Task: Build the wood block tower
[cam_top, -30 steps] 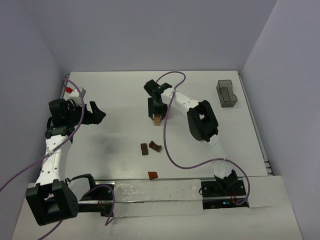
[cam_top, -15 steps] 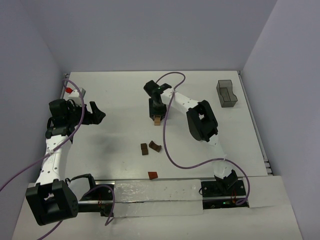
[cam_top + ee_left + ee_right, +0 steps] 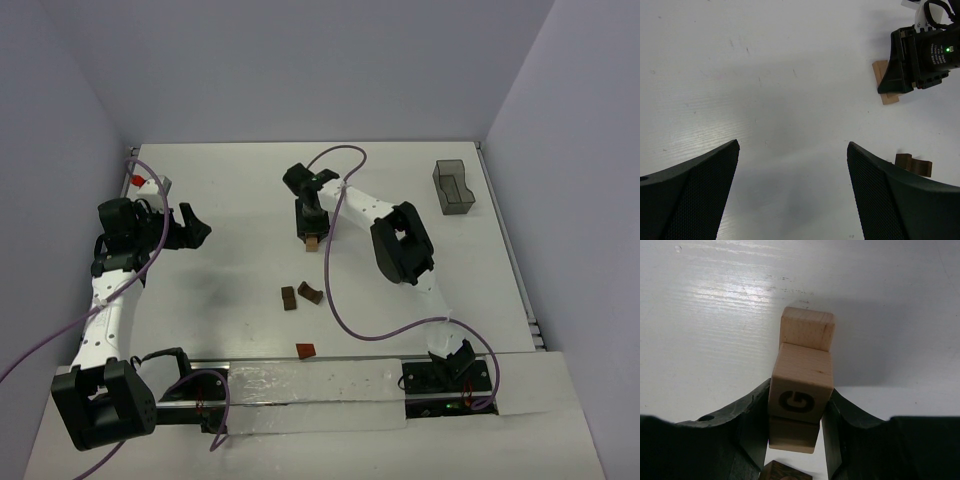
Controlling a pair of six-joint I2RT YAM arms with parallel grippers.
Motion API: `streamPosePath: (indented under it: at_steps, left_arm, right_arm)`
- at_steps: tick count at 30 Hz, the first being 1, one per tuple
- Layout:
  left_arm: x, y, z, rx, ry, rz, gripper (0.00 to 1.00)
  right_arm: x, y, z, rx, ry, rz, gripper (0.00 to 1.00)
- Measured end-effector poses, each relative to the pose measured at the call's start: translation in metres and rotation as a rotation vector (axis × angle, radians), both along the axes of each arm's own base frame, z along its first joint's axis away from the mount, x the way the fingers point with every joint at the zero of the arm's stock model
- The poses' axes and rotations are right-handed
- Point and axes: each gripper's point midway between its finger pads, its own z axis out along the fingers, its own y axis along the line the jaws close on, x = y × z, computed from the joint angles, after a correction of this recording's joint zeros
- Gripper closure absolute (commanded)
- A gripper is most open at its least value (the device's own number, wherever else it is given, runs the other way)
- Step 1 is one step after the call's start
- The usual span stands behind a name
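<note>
White table [image 3: 230, 200] w/ lilac walls [image 3: 300, 70]; R gripper [image 3: 796, 415] pinches wood block tower [image 3: 802, 375], L gripper [image 3: 792, 146] wide open, empty.

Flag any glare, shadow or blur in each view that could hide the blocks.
Top external: even light, sharp, soft arm shadows on the table. Left wrist: the left gripper is dark and soft-edged, the table crisp. Right wrist: glare streaks upper left; the wood block tower is sharp, its shadow falling right.

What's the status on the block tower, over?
Left gripper open, away from the blocks. Right gripper shut on the tower. Three loose blocks lie apart, nothing in the way.
</note>
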Motion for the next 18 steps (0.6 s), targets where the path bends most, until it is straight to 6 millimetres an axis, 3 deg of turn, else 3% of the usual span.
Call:
streamPosePath:
  at_steps: [18]
  left_arm:
    - [0.0005,0.0001,-0.0012,-0.001,0.004,0.0,0.05]
  right_arm:
    - [-0.001,-0.0009,-0.0015,-0.004,0.003,0.009,0.6]
